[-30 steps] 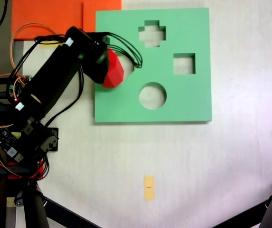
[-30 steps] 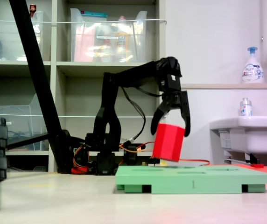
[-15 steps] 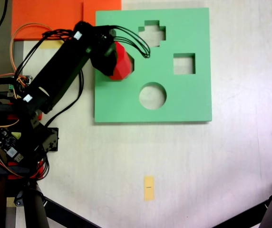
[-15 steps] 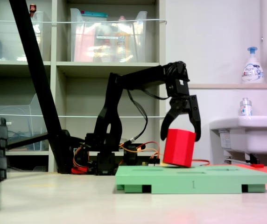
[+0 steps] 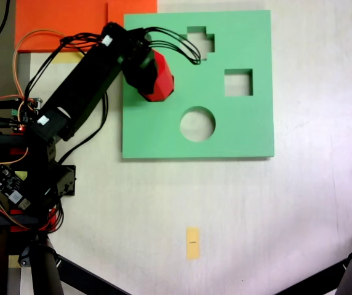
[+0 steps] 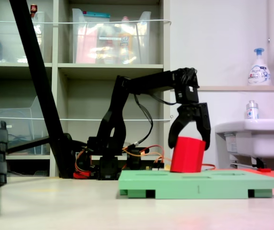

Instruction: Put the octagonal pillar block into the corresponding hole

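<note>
The octagonal pillar block is bright red and stands almost upright, held from above in my gripper, which is shut on it. It sits over the left part of the green foam board, towards the first exterior view's top. In the second exterior view its bottom edge is level with the board's top surface. The eight-sided hole is hidden under the block and gripper. The cross-shaped cutout, the square cutout and the round cutout all show.
Orange sheets lie beyond the board's top-left corner in the first exterior view. The arm's base and its wired electronics sit at the left. A yellow tag lies on the table. A sink stands at the second exterior view's right.
The gripper has carried the red block rightward over the board and down. The block has gone from tilted and raised to nearly upright, with its base at the board's surface.
</note>
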